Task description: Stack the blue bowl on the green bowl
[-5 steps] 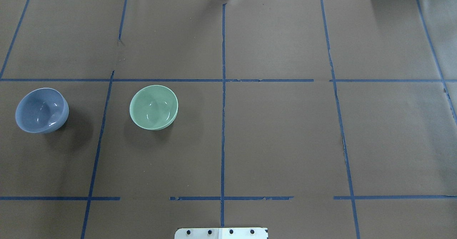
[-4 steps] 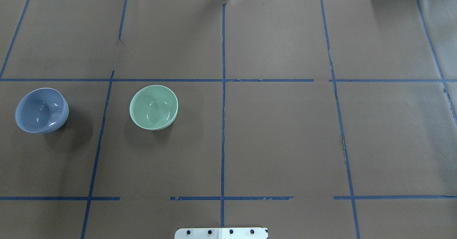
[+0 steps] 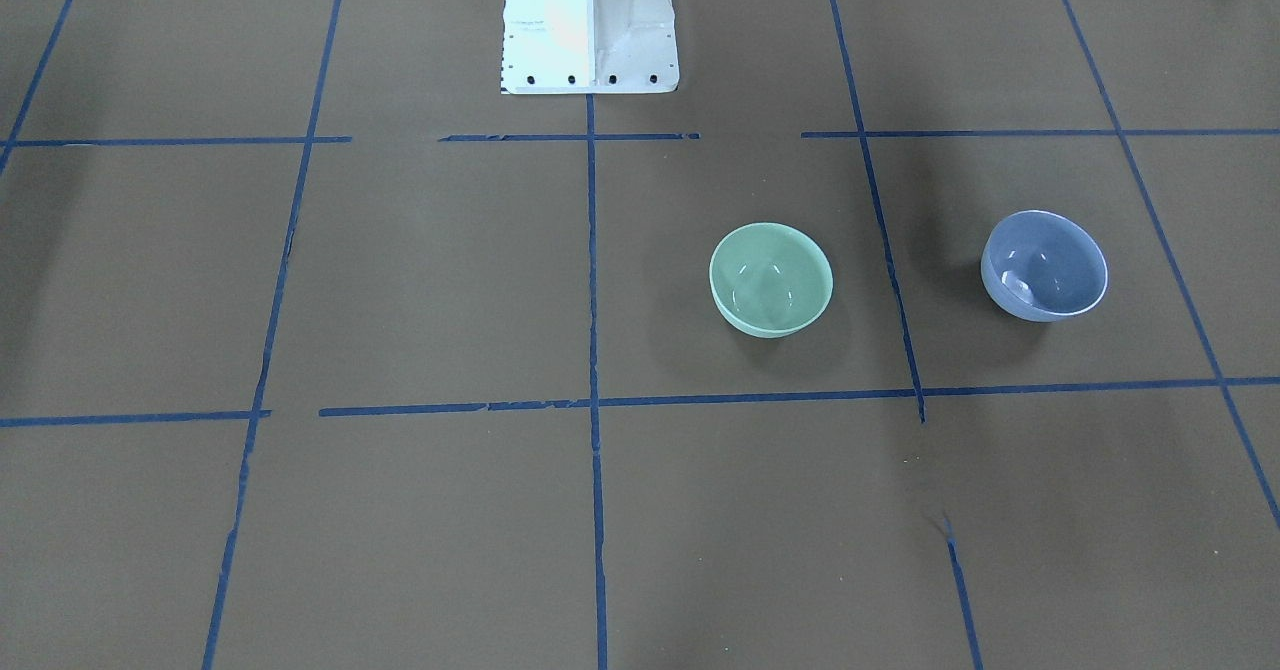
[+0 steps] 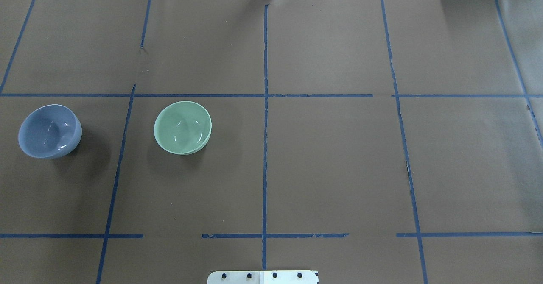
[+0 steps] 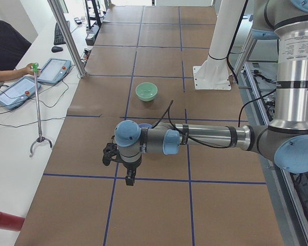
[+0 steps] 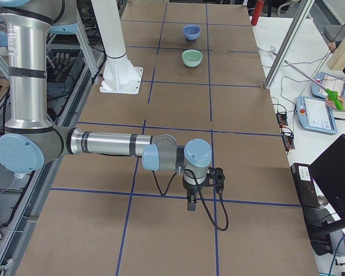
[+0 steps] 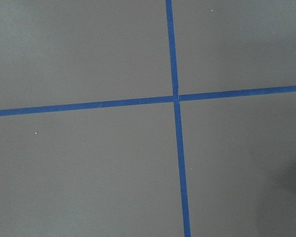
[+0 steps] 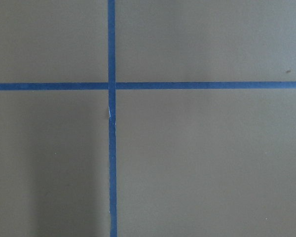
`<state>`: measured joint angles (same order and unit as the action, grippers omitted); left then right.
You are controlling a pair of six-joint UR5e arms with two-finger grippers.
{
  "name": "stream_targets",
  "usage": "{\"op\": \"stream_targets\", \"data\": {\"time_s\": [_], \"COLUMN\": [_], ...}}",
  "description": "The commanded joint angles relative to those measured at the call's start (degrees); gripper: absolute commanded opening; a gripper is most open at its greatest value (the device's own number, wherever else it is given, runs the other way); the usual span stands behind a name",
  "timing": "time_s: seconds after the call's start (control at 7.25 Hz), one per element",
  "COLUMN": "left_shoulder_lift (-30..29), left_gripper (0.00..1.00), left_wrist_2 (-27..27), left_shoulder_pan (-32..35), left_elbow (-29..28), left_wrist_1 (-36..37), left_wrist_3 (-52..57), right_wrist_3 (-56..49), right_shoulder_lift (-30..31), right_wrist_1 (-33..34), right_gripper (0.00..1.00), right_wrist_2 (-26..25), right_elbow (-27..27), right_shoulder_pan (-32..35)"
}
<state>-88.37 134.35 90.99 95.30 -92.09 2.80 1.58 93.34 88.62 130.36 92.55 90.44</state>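
Near the left edge of the desk (image 4: 339, 169) sat the blue bowl (image 4: 49, 131), with the green bowl (image 4: 182, 127) well apart from it, toward the middle. The left gripper (image 5: 129, 178) and right gripper (image 6: 190, 203) hung above opposite ends; clenched or released, I couldn't tell.

On the surface (image 4: 339, 169), in the robot's left half: outer bowl (image 4: 49, 131) near the left edge, inner bowl (image 4: 182, 127) to its right, well apart, a tape line (image 4: 121, 148) between. Base plate (image 4: 263, 277) at the near edge, right of both bowls.
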Motion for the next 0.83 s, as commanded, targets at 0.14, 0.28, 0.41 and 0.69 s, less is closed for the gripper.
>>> {"op": "stream_targets", "data": {"time_s": [0.14,0.28,0.41,0.69], "left_shoulder_lift": [-0.22,1.78,3.19,3.12], "left_gripper": [1.00,1.00,1.00,1.00], "left_wrist_2": [-0.50,-0.67,-1.19,-1.99], "left_shoulder_pan": [-5.10,-9.04,-12.90,-18.97], "left_elbow": [1.55,1.64,1.73,1.73], "left_wrist_1": [-5.52,-13.65,-20.52,-24.27], "left_wrist_3": [-9.83,-18.62,-27.93,-39.06], "right_wrist_3": [0.00,0.00,0.00,0.00], "right_shoulder_lift": [0.00,0.00,0.00,0.00], "right_wrist_1": [-0.02,-0.02,-0.02,0.06], "right_gripper": [1.00,1.00,1.00,1.00], "right_wrist_2": [-0.02,0.07,-0.02,-0.02], "right_elbow": [0.00,0.00,0.00,0.00], "right_shoulder_pan": [0.00,0.00,0.00,0.00]}}
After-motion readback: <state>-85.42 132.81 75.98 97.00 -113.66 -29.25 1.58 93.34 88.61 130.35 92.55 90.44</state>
